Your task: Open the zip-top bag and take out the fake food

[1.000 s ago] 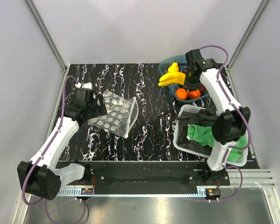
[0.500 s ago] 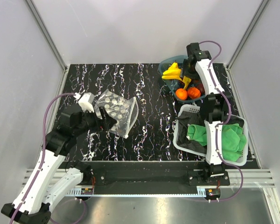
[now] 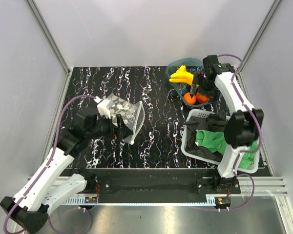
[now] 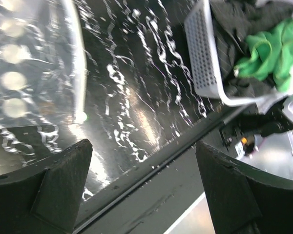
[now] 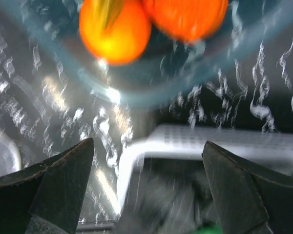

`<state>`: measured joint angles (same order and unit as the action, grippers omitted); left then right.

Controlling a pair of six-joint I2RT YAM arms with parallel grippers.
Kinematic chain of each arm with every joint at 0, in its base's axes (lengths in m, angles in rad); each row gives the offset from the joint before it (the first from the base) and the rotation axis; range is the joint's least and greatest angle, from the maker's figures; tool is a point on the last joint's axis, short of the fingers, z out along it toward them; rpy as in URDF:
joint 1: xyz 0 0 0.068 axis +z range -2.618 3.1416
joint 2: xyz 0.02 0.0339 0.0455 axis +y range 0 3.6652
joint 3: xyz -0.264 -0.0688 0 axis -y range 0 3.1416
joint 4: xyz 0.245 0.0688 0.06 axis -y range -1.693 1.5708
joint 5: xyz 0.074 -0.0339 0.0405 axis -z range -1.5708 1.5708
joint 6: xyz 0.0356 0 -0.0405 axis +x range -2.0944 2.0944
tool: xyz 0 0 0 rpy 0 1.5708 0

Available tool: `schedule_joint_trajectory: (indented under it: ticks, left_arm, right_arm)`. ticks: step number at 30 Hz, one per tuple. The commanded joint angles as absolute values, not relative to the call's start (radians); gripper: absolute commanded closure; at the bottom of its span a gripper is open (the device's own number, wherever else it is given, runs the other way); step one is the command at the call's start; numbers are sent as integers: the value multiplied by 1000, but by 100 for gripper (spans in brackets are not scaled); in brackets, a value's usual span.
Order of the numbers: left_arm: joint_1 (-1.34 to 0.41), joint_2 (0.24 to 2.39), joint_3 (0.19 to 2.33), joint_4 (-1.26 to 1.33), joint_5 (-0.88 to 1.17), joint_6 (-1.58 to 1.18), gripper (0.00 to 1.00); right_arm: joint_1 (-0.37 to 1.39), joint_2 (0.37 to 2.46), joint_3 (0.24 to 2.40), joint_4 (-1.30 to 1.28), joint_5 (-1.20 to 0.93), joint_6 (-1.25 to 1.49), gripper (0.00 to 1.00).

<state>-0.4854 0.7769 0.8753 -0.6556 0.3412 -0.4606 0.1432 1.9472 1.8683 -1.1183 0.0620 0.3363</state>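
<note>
Left wrist view: left gripper (image 4: 144,163) stands wide and empty, the zip-top bag (image 4: 29,63) lying slack at upper left, just beyond it. Right gripper (image 5: 146,161), equally spread and empty, hangs by the blue tub (image 5: 151,92) holding the fake food (image 5: 115,29), likely its drop spot.

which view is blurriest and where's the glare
Right wrist view: heavy motion blur, the round orange plastic fruits and white perforated basket smeared. Left wrist view: mild blur, bright glare on the black marbled tabletop and clear dotted zip-top bag. Top external view: sharp, evenly lit.
</note>
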Motion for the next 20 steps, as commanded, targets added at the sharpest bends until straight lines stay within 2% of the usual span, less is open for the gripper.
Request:
schedule_joint_trajectory:
  ticks: [1,6,11,15,18,20]
  left_arm:
    - [-557,805,884,-557,380,-492,11]
    - [-646,839,891,-509,379,-518,11]
    - [-696,839,855,-339,436,-586,11]
    - [-727,738,752,-142,417,-678,6]
    - [-729,637,655,67,384,-785,1]
    - [-729,591,621,153,388,-907,1]
  right_arm:
    - [147,1744,1708,-1012,-46,373,0]
    - [167,1553,1527,-913,-248,416,0]
    - [224,1301,1355,-850,-296,497,0]
    - [242,1083,1131,-678,-351,674,0]
    - [245,880,1019,-592,-385,747,0]
    - [245,804,999,-546,-438,790,0]
